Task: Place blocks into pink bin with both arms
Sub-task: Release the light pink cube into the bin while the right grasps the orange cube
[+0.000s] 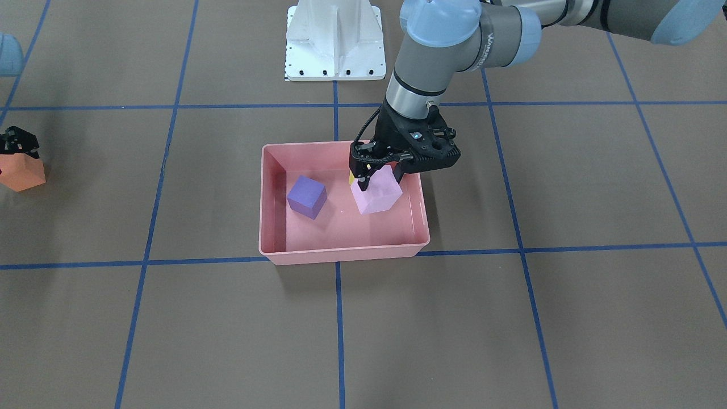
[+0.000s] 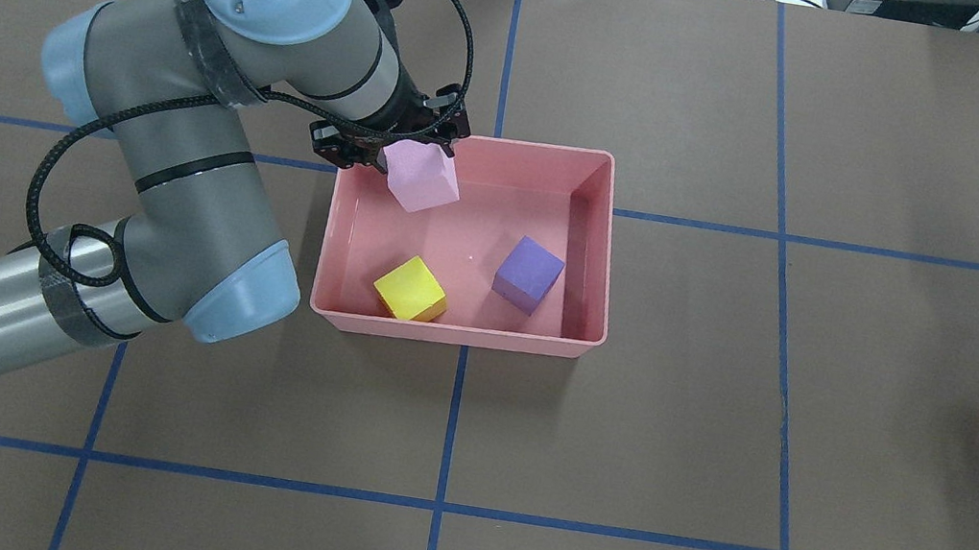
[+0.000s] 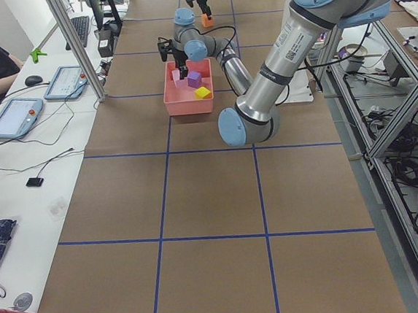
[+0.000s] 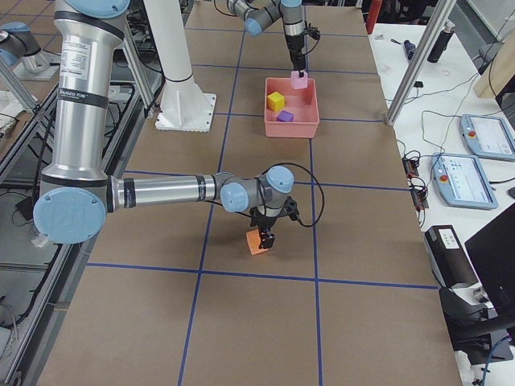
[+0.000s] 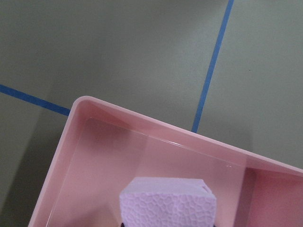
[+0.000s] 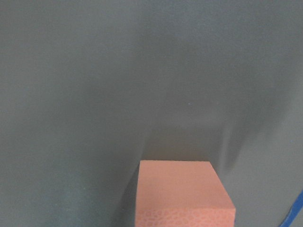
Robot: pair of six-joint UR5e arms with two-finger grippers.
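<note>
Dimpled lilac cube (image 5: 168, 201) (orange cube (image 6: 182, 194), matte)

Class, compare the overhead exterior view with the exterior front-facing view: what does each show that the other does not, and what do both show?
Only the overhead view: the yellow block in full, lying in the pink bin; the front-facing view gives just a sliver of it behind the left gripper. Only the front-facing view: the whole white pedestal base, which the overhead view cuts at its edge. Both: the purple block in the bin, the pink-lilac block gripped by the left gripper, and the orange block at the right gripper, far off to one side.
</note>
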